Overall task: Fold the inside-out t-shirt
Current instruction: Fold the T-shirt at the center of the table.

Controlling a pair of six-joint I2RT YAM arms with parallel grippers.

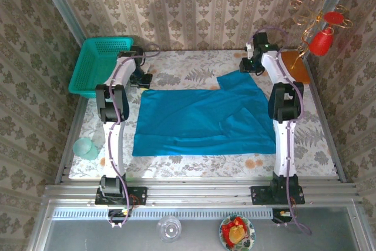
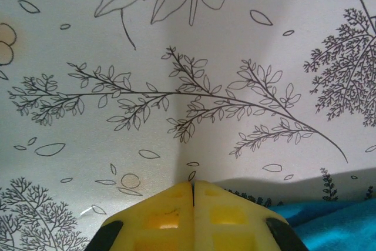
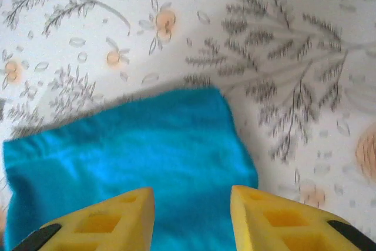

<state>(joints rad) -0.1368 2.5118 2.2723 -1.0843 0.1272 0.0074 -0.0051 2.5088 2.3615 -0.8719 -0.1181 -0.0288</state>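
The teal-blue t-shirt (image 1: 202, 119) lies spread flat across the middle of the table, one sleeve (image 1: 241, 80) reaching toward the far right. My left gripper (image 1: 143, 79) is down at the shirt's far left corner, closed on its edge. In the left wrist view its yellow fingers (image 2: 193, 195) are pressed together, holding the corner, and a bit of the shirt (image 2: 329, 224) shows at lower right. My right gripper (image 1: 247, 66) is just beyond the sleeve's far end. In the right wrist view it (image 3: 192, 204) stands open above the sleeve (image 3: 135, 157), with cloth below the gap.
A green mesh basket (image 1: 98, 66) sits at the far left corner. An orange-brown piece (image 1: 295, 66) lies at the far right edge. A pale green cup (image 1: 86, 148) rests at the left edge. Red items (image 1: 323, 39) hang at the upper right. Walls enclose the table.
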